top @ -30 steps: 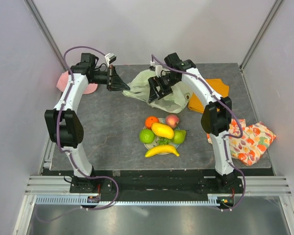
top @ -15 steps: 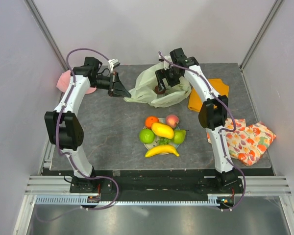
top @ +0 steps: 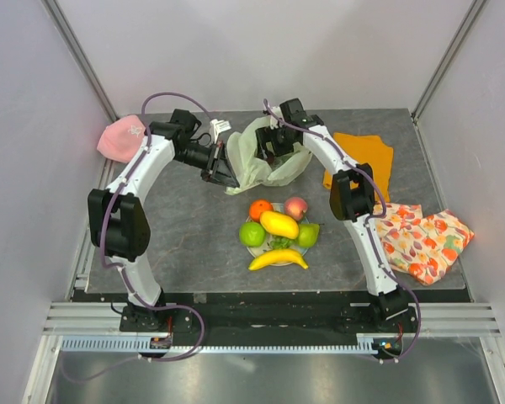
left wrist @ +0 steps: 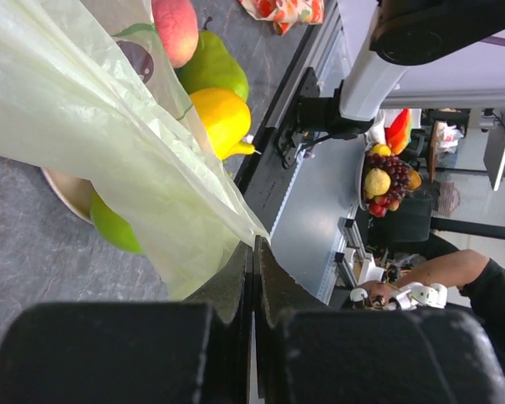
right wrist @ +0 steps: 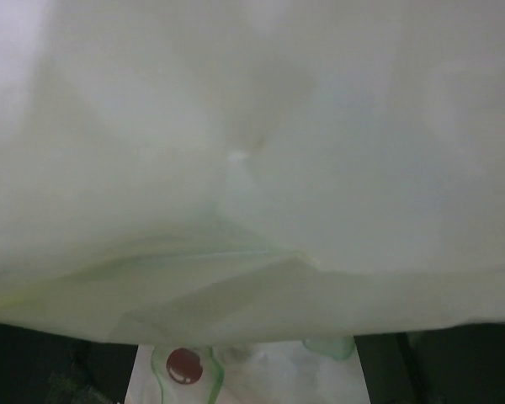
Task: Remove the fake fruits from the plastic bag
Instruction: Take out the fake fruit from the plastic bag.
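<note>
My left claw (top: 225, 175) is clamped on the lower left edge of the plastic bag (top: 254, 160). In the left wrist view its two fingers (left wrist: 232, 282) are pressed together, with the thin film caught between them. The bag sits at the far middle of the table (top: 185, 219), just behind the plate (left wrist: 65, 190). My right claw (top: 272, 150) is inside the mouth of the bag. Its wrist view shows mostly pale film, with its two fingers wide apart at the bottom corners. On the plate lie the orange (top: 260, 209), peach (top: 296, 207), mango (top: 279, 224), green apple (top: 252, 233) and pear (top: 308, 235), and the banana (top: 278, 259) lies at its near edge.
</note>
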Robot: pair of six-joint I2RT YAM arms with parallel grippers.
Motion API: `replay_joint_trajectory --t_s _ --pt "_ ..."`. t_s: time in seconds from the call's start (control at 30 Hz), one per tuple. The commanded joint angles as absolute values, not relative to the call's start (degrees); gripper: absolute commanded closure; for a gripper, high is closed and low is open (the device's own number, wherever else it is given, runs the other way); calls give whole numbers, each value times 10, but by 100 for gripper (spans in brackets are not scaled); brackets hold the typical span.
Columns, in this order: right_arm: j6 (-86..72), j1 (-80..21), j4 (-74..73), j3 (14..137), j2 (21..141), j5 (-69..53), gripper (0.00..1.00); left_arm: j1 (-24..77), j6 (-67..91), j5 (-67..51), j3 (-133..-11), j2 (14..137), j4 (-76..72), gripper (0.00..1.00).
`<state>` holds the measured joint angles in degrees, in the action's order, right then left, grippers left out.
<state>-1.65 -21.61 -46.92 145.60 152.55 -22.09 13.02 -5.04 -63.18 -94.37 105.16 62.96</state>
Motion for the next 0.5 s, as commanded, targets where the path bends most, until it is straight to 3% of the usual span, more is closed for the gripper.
replay_joint_trajectory --t_s 0.0,0.03,0.17,0.47 --pt "-76 -213 -329 1399 1503 -244 8 134 -79 -620 -944 1037 652 98" --pt "-78 -213 -330 1409 1508 -252 15 134 -81 -612 -945 1039 653 98" --pt "-86 -207 -330 1405 1472 -294 24 134 -82 -593 -966 1050 654 98" --pt "-84 -158 -377 1232 1273 -359 32 134 -69 -571 -1075 1106 640 98"
